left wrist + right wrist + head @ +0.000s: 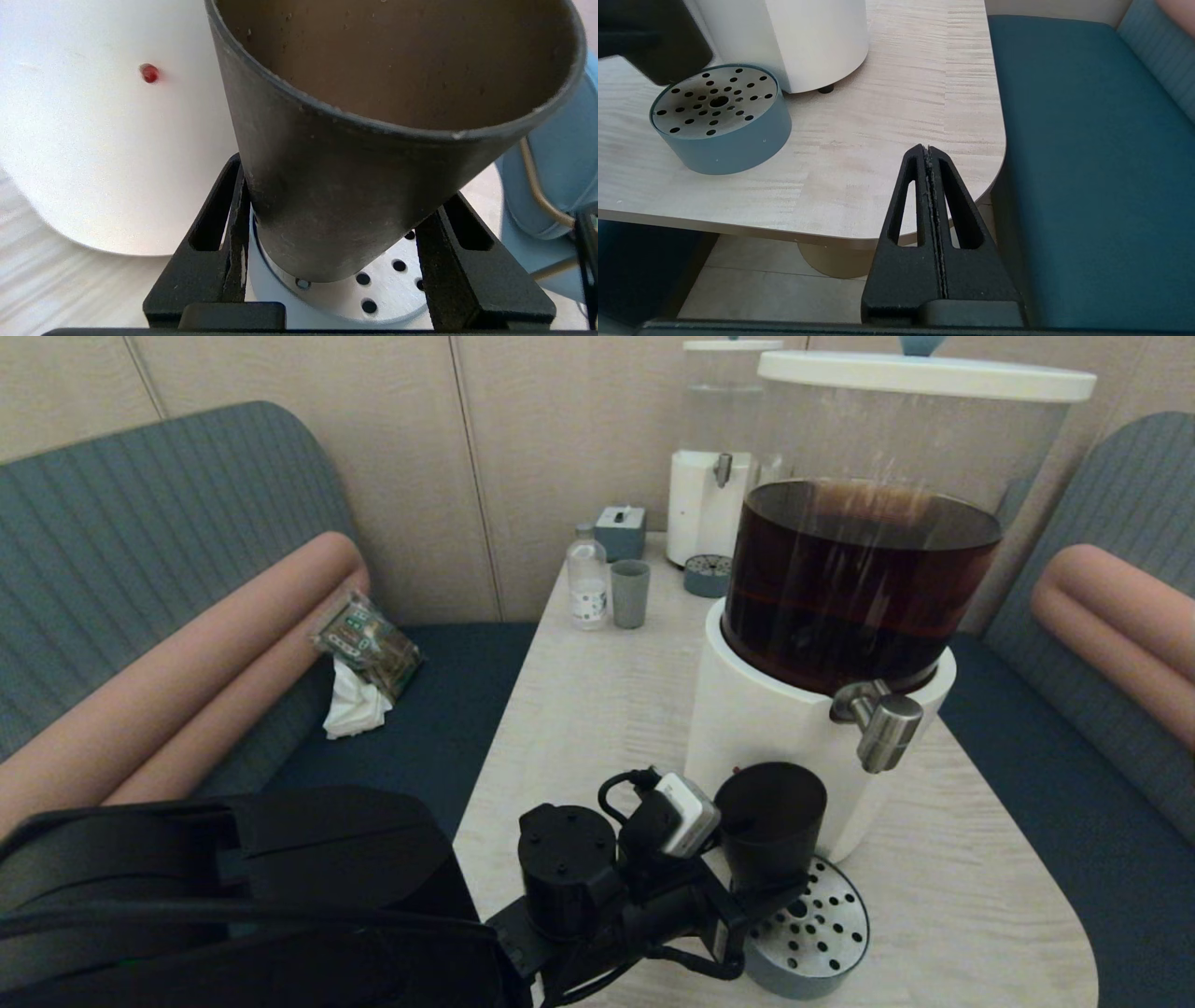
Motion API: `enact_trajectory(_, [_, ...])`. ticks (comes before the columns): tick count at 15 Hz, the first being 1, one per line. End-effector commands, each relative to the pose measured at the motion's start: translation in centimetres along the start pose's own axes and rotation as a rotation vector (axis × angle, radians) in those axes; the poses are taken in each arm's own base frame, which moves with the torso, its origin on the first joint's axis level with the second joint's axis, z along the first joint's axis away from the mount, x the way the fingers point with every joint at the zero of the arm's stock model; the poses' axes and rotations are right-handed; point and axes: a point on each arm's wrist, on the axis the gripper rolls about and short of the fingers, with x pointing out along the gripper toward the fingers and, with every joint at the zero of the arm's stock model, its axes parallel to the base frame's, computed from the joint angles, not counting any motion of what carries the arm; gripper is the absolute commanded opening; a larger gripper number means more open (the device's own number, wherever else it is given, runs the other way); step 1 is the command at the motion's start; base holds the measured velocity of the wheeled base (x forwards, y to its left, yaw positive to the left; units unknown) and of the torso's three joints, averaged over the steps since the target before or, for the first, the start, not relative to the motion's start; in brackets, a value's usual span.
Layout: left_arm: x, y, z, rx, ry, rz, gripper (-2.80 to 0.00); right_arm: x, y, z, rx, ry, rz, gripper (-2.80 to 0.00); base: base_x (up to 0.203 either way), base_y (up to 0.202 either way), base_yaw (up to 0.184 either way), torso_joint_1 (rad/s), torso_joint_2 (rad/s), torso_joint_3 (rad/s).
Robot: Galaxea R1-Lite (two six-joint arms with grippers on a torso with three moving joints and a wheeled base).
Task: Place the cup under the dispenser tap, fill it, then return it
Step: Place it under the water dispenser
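The dark tapered cup (770,817) (327,154) is clamped low down by my left gripper (764,889) (344,184), which is shut on it. It looks empty and leans a little. Its base is at the left edge of the perforated grey drip tray (826,933) (385,291); I cannot tell if it touches. The steel dispenser tap (884,717) juts from the large white-based dispenser (756,719) of brown liquid, higher than the cup's rim and to its right. My right gripper (928,150) is shut on nothing, parked by the table's near right corner.
At the table's far end stand a smaller clear dispenser (714,476), its own drip tray (707,575), a pale grey-green cup (630,594), a small bottle (588,581) and a grey box (621,530). A packet (369,642) lies on the left bench. The table's rounded edge (994,140) borders the blue seat.
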Motion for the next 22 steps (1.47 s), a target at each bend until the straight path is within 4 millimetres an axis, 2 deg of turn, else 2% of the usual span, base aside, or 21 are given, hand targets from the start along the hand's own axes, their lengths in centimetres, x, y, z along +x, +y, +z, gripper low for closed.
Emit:
enact_trajectory(1, [0.9, -0.3, -0.9, -0.001, 0.0, -0.015, -2.8, 0.0, 0.0, 0.0, 0.0, 0.001, 0.0, -2.8, 0.0, 0.0, 0.0, 0.0, 0.0, 0.0])
enact_trajectory(8, [2.1, -0.8, -1.9, 0.0, 0.001, -0.034, -2.8, 0.0, 0.0, 0.0, 0.0, 0.0, 0.001, -2.8, 0.0, 0.0, 0.0, 0.0, 0.0, 0.0])
enact_trajectory(21, [2.5, -1.0, -2.6, -0.001, 0.007, -0.042, -2.8, 0.0, 0.0, 0.0, 0.0, 0.0, 0.001, -2.8, 0.0, 0.0, 0.0, 0.0, 0.0, 0.0])
enact_trajectory(22, [2.5, -1.0, -2.6, -0.001, 0.008, -0.042, 0.0, 0.0, 0.0, 0.0, 0.0, 0.001, 0.0, -2.8, 0.0, 0.0, 0.0, 0.0, 0.0, 0.0])
